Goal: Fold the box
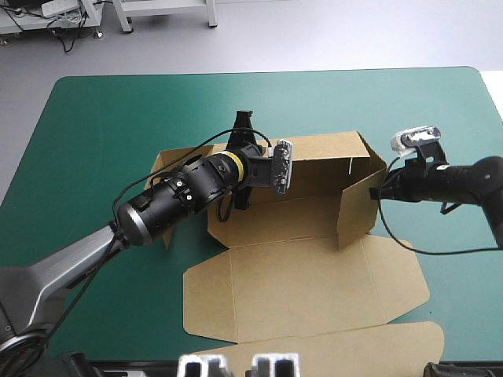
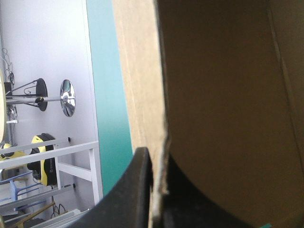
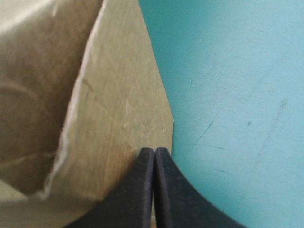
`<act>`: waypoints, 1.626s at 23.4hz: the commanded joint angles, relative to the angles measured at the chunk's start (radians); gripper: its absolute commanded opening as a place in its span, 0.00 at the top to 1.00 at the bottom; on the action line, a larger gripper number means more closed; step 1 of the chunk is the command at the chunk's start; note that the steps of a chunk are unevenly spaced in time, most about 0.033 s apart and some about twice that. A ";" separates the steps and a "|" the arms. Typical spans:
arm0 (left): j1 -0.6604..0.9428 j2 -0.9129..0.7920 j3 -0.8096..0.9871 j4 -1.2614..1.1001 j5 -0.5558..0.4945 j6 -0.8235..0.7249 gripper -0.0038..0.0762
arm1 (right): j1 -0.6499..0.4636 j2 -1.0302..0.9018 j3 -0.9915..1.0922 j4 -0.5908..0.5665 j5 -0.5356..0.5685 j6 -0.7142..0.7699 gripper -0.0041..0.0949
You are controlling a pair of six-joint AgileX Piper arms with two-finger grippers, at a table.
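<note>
Box point(image 1: 314, 236) mid-table on teal-green cover point(image 1: 102, 126), far and right walls raised, lid flat at near edge; left gripper point(image 2: 159, 166) clamped on far wall; right gripper point(image 3: 154, 151) shut against right wall; left end hidden by arm

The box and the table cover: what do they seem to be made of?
The box looks like matt brown cardboard, its cut edge raw and fibrous. The cover seems a smooth teal-green mat, perhaps rubber or vinyl: fine scratches show.
</note>
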 commanded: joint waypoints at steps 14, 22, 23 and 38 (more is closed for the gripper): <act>-0.012 -0.021 -0.016 -0.120 0.051 0.049 0.96 | -0.007 -0.202 0.302 0.352 -0.130 -0.488 0.94; -0.012 -0.007 -0.016 -0.116 0.046 0.061 0.96 | -0.007 -0.202 0.219 0.271 -0.011 -0.424 0.30; -0.012 -0.001 -0.016 -0.116 0.040 0.064 0.96 | -0.007 -0.200 0.219 0.308 -0.022 -0.457 0.29; -0.029 0.050 -0.041 -0.164 -0.071 0.064 0.96 | 0.181 -0.094 0.219 0.457 -0.288 -0.581 0.29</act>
